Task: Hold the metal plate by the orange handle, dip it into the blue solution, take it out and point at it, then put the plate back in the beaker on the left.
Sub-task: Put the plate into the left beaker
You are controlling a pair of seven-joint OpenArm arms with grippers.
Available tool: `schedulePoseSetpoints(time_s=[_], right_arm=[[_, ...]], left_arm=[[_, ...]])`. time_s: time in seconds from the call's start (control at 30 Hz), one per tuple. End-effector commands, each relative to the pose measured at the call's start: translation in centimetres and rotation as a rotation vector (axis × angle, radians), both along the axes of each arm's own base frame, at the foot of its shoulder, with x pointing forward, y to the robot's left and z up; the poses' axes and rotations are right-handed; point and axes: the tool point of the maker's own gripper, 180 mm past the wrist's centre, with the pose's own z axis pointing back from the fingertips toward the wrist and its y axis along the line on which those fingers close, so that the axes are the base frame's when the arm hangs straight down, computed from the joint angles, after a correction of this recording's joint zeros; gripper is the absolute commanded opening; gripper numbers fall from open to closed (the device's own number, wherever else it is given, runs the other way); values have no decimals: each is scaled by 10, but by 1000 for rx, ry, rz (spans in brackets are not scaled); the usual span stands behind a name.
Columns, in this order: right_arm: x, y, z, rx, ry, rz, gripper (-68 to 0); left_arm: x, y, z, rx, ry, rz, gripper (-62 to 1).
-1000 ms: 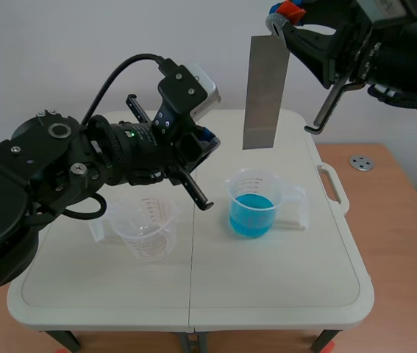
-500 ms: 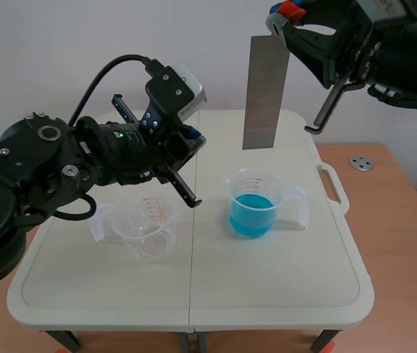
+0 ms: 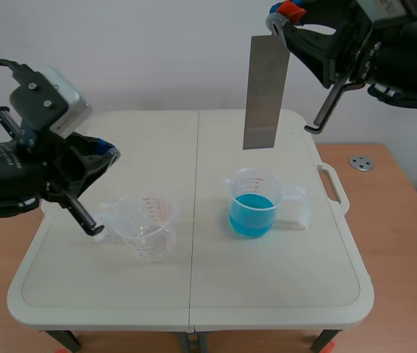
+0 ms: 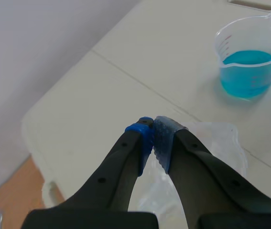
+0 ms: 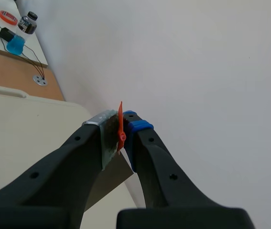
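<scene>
The right claw is clamped on the orange handle. The metal plate hangs upright from it, high over the far right of the desk, above the beaker of blue solution. The left claw, pads pressed together on nothing, hangs at the left, near the empty beaker. The beaker's red scale print seems too small to read.

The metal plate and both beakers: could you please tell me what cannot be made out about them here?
Orange handle: right wrist view, only a thin edge shows; the right gripper is shut over it.
Metal plate: scene view, any wetness is too faint to tell.
Empty beaker: left wrist view, mostly behind the shut left gripper.
Blue-solution beaker: left wrist view, one side cut off by the edge.
</scene>
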Motion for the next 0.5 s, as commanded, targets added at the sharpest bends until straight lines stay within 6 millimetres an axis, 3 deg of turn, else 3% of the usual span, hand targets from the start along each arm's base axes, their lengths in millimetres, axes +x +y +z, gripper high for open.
schedulePoseSetpoints(time_s=[0.0, 0.2, 0.47], right_arm=[[-3, 0, 14, 17, -34, 17, -662], [-3, 2, 14, 22, -34, 20, -662], [-7, 17, 9, 14, -20, 63, -662]], left_arm=[[-8, 9, 4, -20, -6, 15, -594], [-45, 44, -5, -27, 25, 65, -594], [-107, 71, -26, -65, 113, 94, -594]])
